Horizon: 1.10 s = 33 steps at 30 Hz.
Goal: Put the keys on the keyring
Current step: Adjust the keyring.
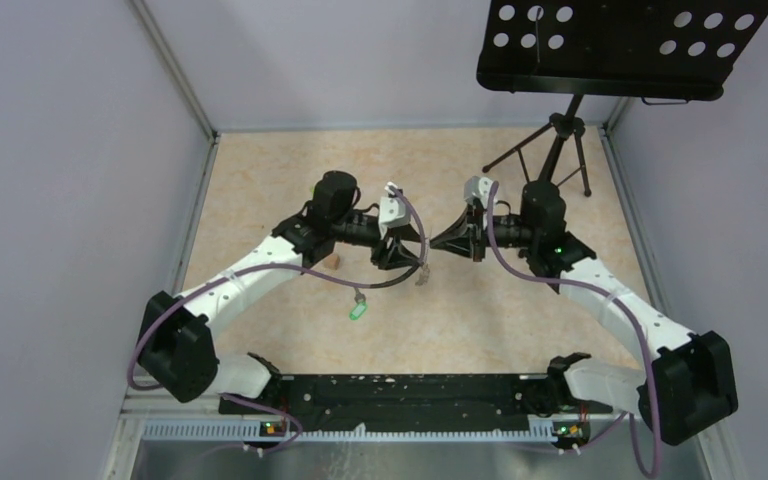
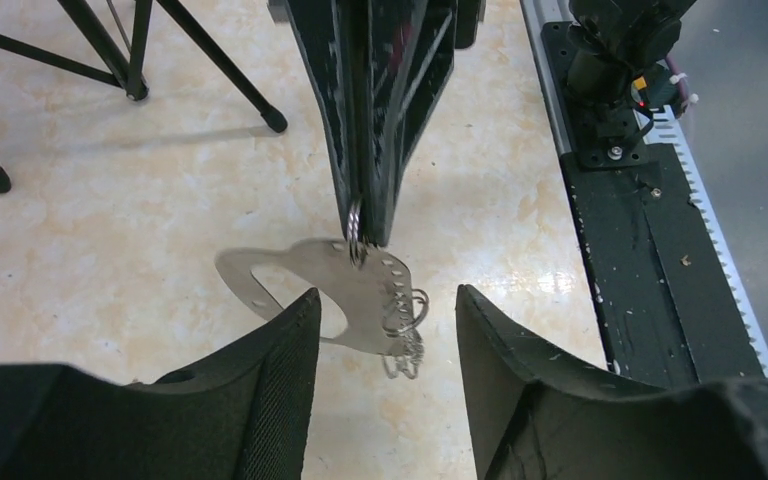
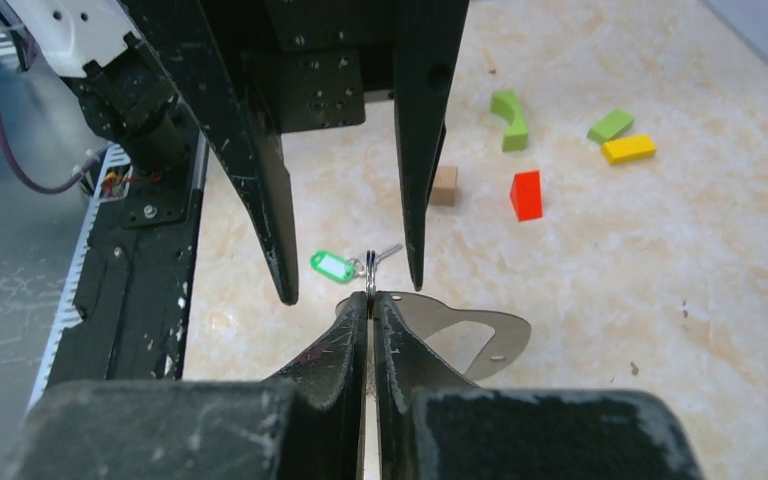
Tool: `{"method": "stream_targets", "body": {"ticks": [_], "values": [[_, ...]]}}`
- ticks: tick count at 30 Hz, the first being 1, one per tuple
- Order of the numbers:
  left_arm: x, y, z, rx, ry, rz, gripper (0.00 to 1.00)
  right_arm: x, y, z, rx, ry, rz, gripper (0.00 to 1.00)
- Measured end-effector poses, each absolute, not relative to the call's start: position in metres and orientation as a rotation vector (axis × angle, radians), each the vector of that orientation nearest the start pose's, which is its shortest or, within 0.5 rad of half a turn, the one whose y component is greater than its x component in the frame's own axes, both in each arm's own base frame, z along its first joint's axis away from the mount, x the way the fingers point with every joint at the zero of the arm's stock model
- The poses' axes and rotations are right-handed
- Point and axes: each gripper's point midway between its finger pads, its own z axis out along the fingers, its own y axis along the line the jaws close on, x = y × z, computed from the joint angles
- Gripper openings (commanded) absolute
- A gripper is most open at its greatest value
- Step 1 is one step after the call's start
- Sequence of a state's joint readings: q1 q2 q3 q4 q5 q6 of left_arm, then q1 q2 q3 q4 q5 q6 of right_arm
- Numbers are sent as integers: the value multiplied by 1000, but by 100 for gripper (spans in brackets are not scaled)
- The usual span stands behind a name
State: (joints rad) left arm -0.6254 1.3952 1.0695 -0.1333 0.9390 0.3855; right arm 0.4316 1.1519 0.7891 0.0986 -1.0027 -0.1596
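Observation:
My right gripper (image 3: pixel 371 298) is shut on the keyring (image 3: pixel 370 272), a thin metal ring seen edge-on at the fingertips. A flat silver plate (image 3: pixel 490 335) with a cutout and small wire rings (image 2: pixel 405 310) hangs from that ring above the table. My left gripper (image 2: pixel 385 295) faces it, open, its fingers either side of the plate's ringed end and holding nothing. In the top view both grippers (image 1: pixel 410 255) (image 1: pixel 438 243) meet nose to nose at the table's middle. One of the keys (image 3: pixel 387 251), with a green tag (image 3: pixel 332 266), lies on the table (image 1: pixel 357 311) below them.
A tan cube (image 3: pixel 444 186), a red block (image 3: pixel 526 195), green blocks (image 3: pixel 508 118) and a yellow block (image 3: pixel 628 149) lie beyond the key. A music stand's tripod (image 1: pixel 560 150) stands at the back right. The black base rail (image 1: pixel 390 390) runs along the near edge.

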Motion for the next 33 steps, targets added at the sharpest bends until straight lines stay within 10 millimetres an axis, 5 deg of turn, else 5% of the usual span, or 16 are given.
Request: {"method": "stream_targets", "body": {"ticks": [9, 21, 33], "values": [[221, -320, 243, 1401, 1268, -1106, 59, 223, 269, 254, -1161, 1347, 1152, 0], [216, -322, 260, 1386, 1188, -1148, 26, 215, 273, 254, -1186, 1317, 1235, 0], [216, -326, 255, 1386, 1198, -1200, 0, 215, 273, 250, -1187, 1332, 1253, 0]]}}
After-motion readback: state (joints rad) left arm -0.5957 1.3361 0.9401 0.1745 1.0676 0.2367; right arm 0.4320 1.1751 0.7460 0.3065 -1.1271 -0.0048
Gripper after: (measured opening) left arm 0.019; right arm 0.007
